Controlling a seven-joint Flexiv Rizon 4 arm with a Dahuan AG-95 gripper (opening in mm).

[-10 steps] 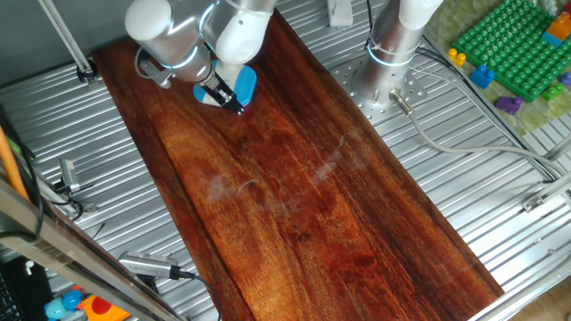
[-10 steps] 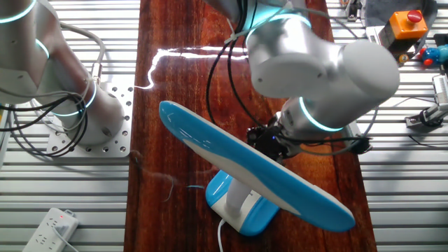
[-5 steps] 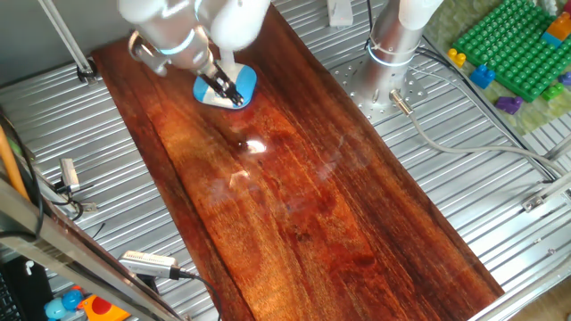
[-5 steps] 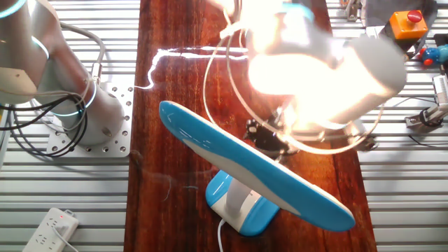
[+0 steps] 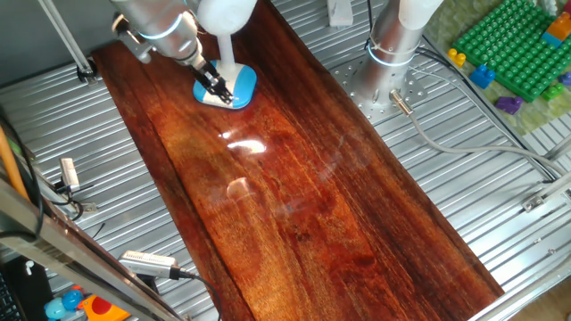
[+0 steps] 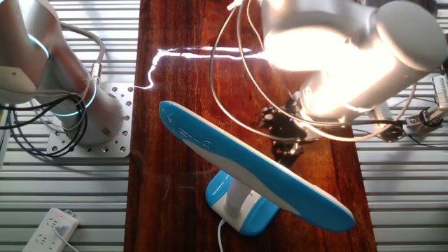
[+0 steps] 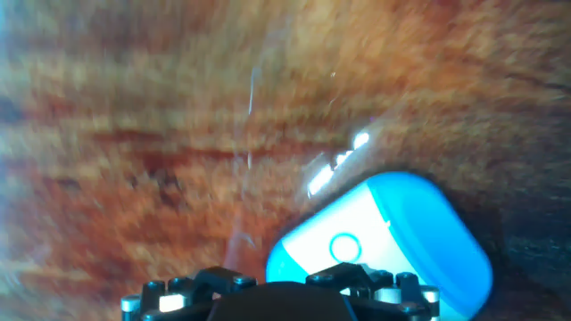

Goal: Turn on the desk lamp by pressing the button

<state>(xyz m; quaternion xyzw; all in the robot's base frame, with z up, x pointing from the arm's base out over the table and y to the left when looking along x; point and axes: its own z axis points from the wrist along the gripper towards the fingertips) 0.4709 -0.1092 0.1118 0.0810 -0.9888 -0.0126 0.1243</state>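
The desk lamp stands at the far end of the wooden board. In one fixed view I see its light-blue base (image 5: pixel 234 88) and slim white neck (image 5: pixel 228 59). In the other fixed view its long blue-and-white head (image 6: pixel 252 166) stretches over the base (image 6: pixel 241 211). The lamp is lit: bright light washes over my arm and glints on the board (image 5: pixel 245 144). My gripper (image 5: pixel 214 83) hangs just above the left edge of the base, and also shows as a black shape (image 6: pixel 285 134). The hand view shows the white top face (image 7: pixel 357 236) with the ring-shaped button (image 7: pixel 344 247) uncovered, just ahead of the gripper's black body (image 7: pixel 281 299). The fingertips do not show.
The wooden board (image 5: pixel 303 196) lies on a slatted metal table. A second robot's base (image 5: pixel 393 45) stands at the board's right, with a green brick plate (image 5: pixel 513 49) beyond. A white power strip (image 6: pixel 52 224) and an orange box (image 6: pixel 406 24) sit at the edges.
The lamp has come on: glare now falls on the arm and the board. My gripper has risen from the base and drawn back up and to the left.
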